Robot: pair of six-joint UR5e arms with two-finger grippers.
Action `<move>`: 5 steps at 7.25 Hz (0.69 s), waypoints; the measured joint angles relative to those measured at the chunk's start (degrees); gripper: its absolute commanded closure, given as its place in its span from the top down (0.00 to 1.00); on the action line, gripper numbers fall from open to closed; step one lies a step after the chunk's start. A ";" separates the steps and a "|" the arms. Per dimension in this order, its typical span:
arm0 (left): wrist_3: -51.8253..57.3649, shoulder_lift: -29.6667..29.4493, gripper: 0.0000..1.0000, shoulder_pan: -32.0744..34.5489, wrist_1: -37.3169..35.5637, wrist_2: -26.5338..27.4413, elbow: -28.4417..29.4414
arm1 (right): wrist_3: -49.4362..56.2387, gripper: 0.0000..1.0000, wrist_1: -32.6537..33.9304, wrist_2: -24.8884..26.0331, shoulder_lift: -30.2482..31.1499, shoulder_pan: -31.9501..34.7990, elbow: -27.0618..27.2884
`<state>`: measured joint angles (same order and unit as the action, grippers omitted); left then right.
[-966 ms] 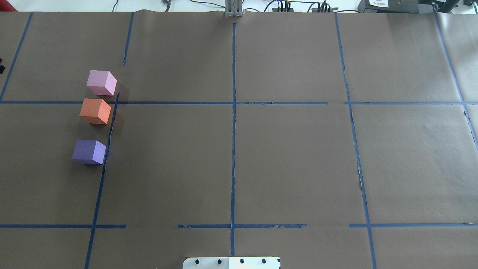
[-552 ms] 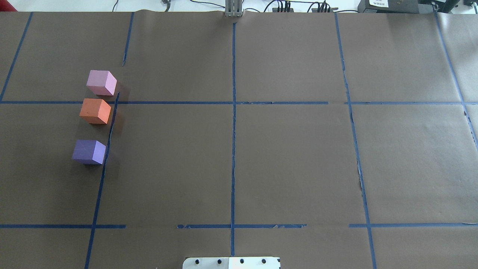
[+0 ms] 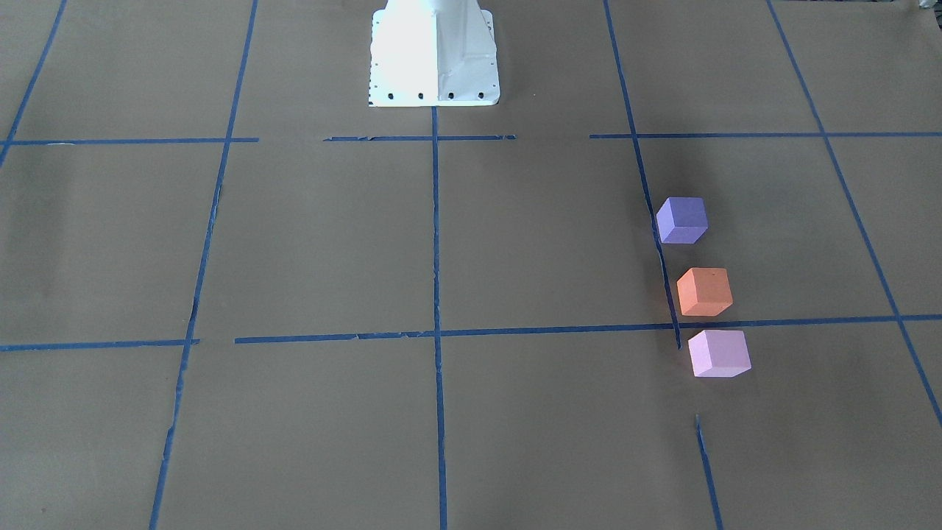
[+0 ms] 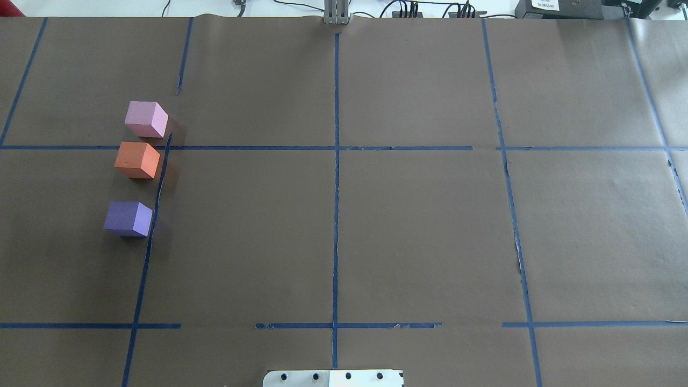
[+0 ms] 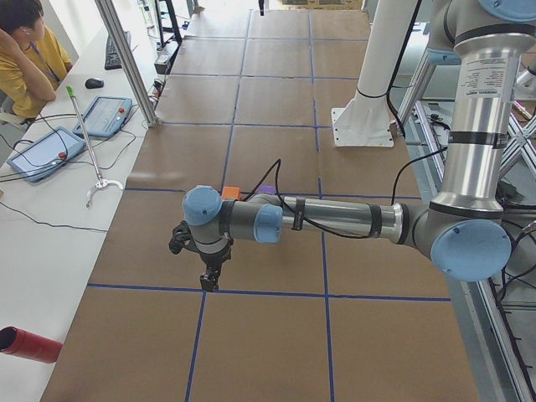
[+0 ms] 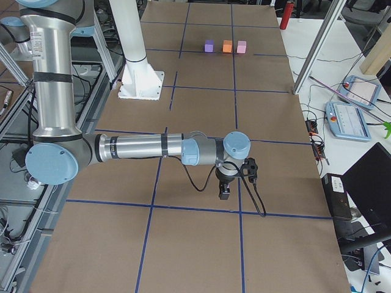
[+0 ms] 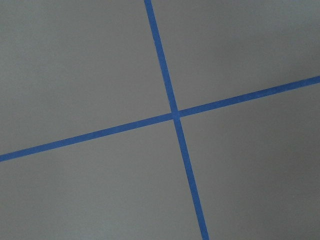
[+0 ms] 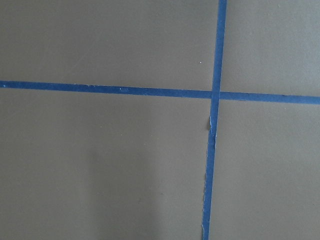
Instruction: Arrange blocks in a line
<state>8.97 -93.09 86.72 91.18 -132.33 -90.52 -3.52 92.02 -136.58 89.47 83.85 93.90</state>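
Observation:
Three cubes stand in a row near the table's left side in the overhead view: pale pink [image 4: 146, 119] farthest, orange [image 4: 137, 159] close behind it, dark violet-blue [image 4: 128, 218] nearest, with a wider gap. They also show in the front-facing view: violet-blue [image 3: 682, 219], orange [image 3: 704, 291], pink [image 3: 719, 353]. My left gripper [image 5: 209, 280] shows only in the exterior left view, high over the paper and apart from the cubes. My right gripper [image 6: 224, 194] shows only in the exterior right view, far from the cubes [image 6: 227, 46]. I cannot tell whether either is open or shut.
Brown paper with a blue tape grid [image 4: 336, 161] covers the table. The foot plate of a white post stands at the near edge. An operator [image 5: 25, 50], tablets and a red cylinder [image 5: 29, 345] are beside the table's end.

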 measured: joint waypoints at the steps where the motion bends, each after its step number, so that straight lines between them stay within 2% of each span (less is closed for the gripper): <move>1: 0.03 -0.15 1.00 0.02 0.05 0.02 -0.14 | 0.00 1.00 0.00 0.00 0.00 0.00 0.00; 5: 0.14 -0.53 1.00 0.39 0.22 0.13 -1.56 | 0.00 1.00 0.00 0.00 0.00 0.00 -0.03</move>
<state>9.11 -93.62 87.10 91.40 -132.20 -92.08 -3.52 92.02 -136.58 89.47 83.85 93.87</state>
